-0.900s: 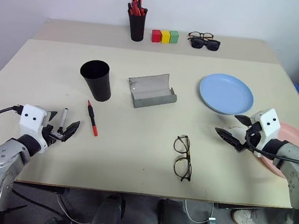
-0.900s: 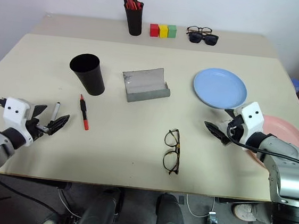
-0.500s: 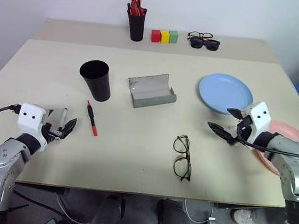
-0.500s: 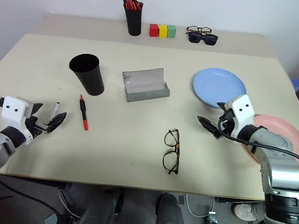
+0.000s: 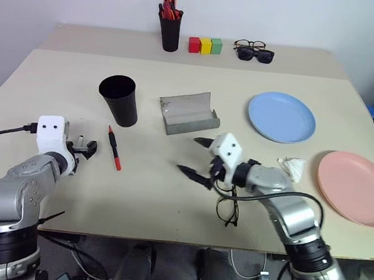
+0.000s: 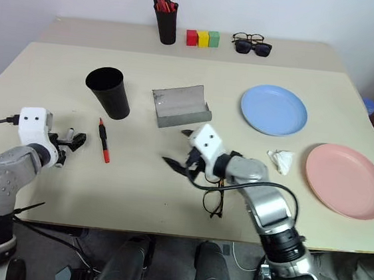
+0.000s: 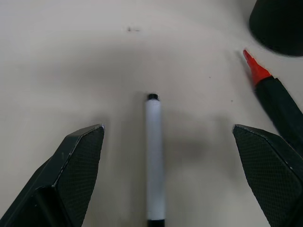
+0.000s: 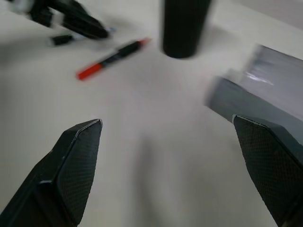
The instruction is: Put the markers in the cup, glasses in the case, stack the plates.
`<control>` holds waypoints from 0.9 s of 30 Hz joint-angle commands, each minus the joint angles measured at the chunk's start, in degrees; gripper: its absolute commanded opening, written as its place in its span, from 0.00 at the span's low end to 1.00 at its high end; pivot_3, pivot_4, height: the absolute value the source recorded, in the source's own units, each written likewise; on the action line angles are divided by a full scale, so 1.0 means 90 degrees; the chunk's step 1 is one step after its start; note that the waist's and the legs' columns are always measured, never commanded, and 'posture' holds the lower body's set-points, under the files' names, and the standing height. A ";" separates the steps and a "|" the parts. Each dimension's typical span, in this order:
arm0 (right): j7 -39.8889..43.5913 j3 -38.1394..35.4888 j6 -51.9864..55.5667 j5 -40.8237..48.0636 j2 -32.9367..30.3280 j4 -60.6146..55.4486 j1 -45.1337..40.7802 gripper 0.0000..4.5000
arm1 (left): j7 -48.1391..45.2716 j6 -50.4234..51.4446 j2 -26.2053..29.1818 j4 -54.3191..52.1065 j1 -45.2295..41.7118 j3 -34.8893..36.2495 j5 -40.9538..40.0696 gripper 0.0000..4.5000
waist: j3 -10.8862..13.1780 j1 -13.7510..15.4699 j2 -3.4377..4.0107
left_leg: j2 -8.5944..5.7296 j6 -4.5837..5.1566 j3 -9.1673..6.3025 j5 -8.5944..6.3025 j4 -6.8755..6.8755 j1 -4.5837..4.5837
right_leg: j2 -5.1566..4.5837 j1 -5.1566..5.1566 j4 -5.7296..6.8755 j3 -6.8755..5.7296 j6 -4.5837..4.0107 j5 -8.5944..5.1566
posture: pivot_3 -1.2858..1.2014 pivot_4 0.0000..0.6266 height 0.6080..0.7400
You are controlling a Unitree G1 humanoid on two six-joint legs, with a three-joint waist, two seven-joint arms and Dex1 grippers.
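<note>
Right pincer point(image 5: 197, 158) swung across from pink round plate point(image 5: 356, 186) to above thin black wire-framed glasses point(image 5: 228, 201); gaping, empty. Left pincer point(image 7: 170, 177) wide, straddling whitish-grey marker point(image 7: 154, 156), no grip yet.

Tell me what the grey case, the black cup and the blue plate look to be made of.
Case: probably faux leather or plastic, smooth, with a grey surface that gives a light sheen. Cup: probably plastic, thin-walled, smooth black with a faint sheen. Blue plate: likely plastic, smooth, evenly coloured, with a soft gloss along the rim.
</note>
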 commanded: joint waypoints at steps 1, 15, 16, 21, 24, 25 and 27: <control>-0.0256 0.0225 -0.0336 -0.0261 0.0432 0.0174 -0.0311 1.00 | 0.0181 0.0099 0.0047 0.0293 -0.0237 0.0196 0.0212 0.79 | 0.0000 0.0002 0.0000 | 0.0000 -0.0001 0.0000 0.0000 0.0001 0.0000 | 0.0000 0.0000 0.0001 0.0000 0.0000 0.0000 | 0.52 0.24 1.00; -0.0757 0.0213 -0.1093 -0.0833 0.1195 0.1258 -0.0816 1.00 | 0.0641 -0.4133 0.0204 0.1509 -0.1528 0.0718 0.1021 0.01 | 0.0004 0.0043 -0.0031 | 0.0002 -0.0029 -0.0007 0.0016 -0.0006 -0.0001 | 0.0001 -0.0008 0.0004 -0.0003 -0.0007 0.0004 | 0.52 0.24 1.00; -0.0817 0.0203 -0.1170 -0.0870 0.1263 0.1341 -0.0875 1.00 | 0.0608 -0.4627 0.0179 0.1597 -0.1893 0.0868 0.0870 0.01 | 0.0004 0.0064 -0.0049 | 0.0001 -0.0032 -0.0007 0.0018 -0.0005 -0.0003 | 0.0000 -0.0008 0.0002 -0.0003 -0.0007 0.0005 | 0.52 0.24 1.00; -0.1058 0.0101 -0.1296 -0.0948 0.1557 0.1599 -0.1036 1.00 | 0.0018 -0.5897 0.0095 0.2076 -0.2864 0.0450 0.0789 0.01 | -0.0003 0.0044 -0.0056 | -0.0015 -0.0042 -0.0004 0.0016 -0.0005 -0.0012 | -0.0017 -0.0004 -0.0015 -0.0004 0.0011 0.0015 | 0.52 0.24 1.00; -0.1249 0.0009 -0.1348 -0.0981 0.1682 0.1691 -0.1104 1.00 | -0.0437 -0.6329 -0.0166 0.2412 -0.3202 -0.0455 0.1099 0.01 | -0.0003 0.0059 -0.0056 | -0.0016 -0.0042 -0.0007 0.0017 -0.0005 -0.0011 | -0.0014 -0.0003 -0.0009 -0.0006 0.0012 0.0015 | 0.52 0.24 1.00; -0.1281 -0.0005 -0.1367 -0.0995 0.1705 0.1713 -0.1116 1.00 | -0.0502 -0.6452 -0.0201 0.2507 -0.3235 -0.0632 0.1215 0.01 | -0.0003 0.0053 -0.0056 | -0.0016 -0.0042 -0.0009 0.0017 -0.0003 -0.0011 | -0.0013 -0.0002 -0.0009 -0.0006 0.0012 0.0015 | 0.52 0.24 1.00; -0.1355 -0.0056 -0.1381 -0.1016 0.1735 0.1736 -0.1143 1.00 | -0.0608 -0.6799 -0.0401 0.2773 -0.3256 -0.0917 0.1340 0.01 | -0.0002 0.0026 -0.0057 | -0.0016 -0.0041 -0.0006 0.0017 0.0002 -0.0012 | -0.0013 0.0000 -0.0008 -0.0004 0.0017 0.0018 | 0.52 0.24 1.00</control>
